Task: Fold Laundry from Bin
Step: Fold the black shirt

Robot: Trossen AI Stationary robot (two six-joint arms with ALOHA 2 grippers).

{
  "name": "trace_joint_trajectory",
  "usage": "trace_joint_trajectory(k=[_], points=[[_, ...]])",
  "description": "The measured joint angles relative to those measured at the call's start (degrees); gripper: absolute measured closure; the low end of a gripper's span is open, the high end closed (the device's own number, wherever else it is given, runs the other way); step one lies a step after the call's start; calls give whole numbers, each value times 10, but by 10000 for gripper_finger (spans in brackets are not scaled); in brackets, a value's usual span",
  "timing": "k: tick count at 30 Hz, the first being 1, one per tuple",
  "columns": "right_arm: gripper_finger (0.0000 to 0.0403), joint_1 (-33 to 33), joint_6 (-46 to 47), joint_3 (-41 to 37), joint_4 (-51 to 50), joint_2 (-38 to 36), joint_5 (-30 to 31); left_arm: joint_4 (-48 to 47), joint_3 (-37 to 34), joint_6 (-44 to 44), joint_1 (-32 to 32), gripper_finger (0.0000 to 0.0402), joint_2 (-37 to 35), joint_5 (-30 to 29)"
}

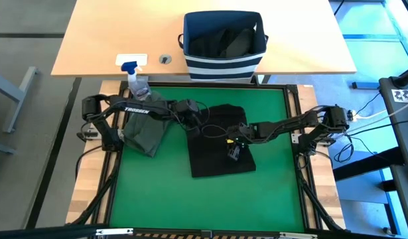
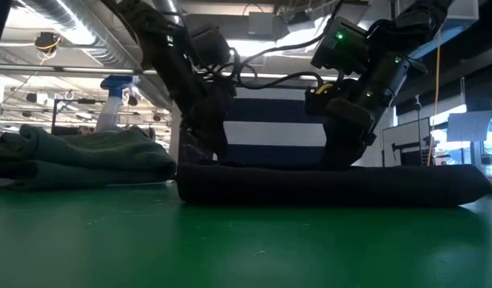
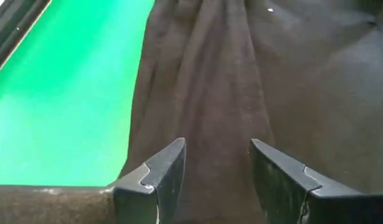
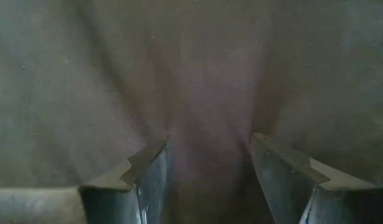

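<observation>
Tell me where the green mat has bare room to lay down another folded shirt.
The widest bare stretch is the near part of the green mat, below the black shirt. A strip runs right of that shirt to the mat's edge. The far left is crowded: the folded olive garment, the spray bottle and the left arm.

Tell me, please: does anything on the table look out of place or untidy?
Nothing is spilled or damaged. The black garment lies slightly askew on the green mat, with wrinkles near the left gripper. The olive garment lies folded at the mat's left edge, partly under the left arm.
</observation>
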Motion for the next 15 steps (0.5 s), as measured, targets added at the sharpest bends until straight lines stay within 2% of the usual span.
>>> trace_joint_trajectory(k=[6, 12, 15], points=[[178, 0, 0, 0, 0, 0, 0, 8, 0, 22, -3, 230, 9, 50], [178, 0, 0, 0, 0, 0, 0, 10, 0, 61, 1, 230, 10, 49], [178, 0, 0, 0, 1, 0, 0, 10, 0, 74, 7, 230, 10, 31]])
